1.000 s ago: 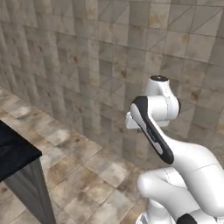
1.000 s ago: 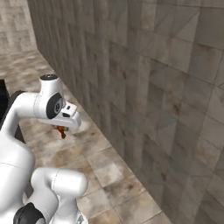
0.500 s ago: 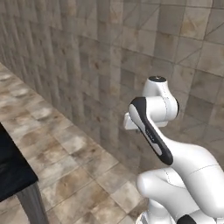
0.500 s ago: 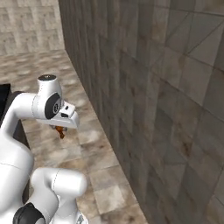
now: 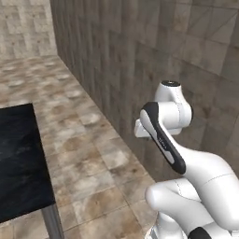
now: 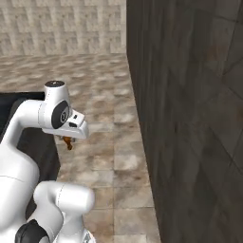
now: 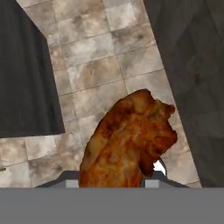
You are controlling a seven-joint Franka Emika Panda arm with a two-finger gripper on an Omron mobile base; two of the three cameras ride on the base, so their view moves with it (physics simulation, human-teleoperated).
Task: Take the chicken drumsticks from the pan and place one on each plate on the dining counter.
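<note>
A chicken drumstick rides in the tool — clamped between the jaws, its orange-brown bulk hanging just ahead of the fingertips in the hand view and showing as a small brown scrap under the white wrist in the right base view. By the look of it the task stands partway through: one piece of meat has left the pan and is in transit, while nothing here shows a plate, the pan or the second drumstick, so how many deliveries are done cannot be told from these pictures. What remains, at the least, is to bring this piece over a plate on the black tabletop and let it go. The tabletop lies off to one side of the tool, its dark glossy corner well apart from the meat, with pale stone floor directly beneath the drumstick and a dark tiled wall close on the other side. The arm is folded in tight above its base — upper link rising, elbow bent sharply, the wrist turned so that the tool points down toward the floor, carried low and near the robot's own body, not reached out. The grip looks snug on the thick end of the meat, though the fingertips themselves are mostly hidden behind it.
</note>
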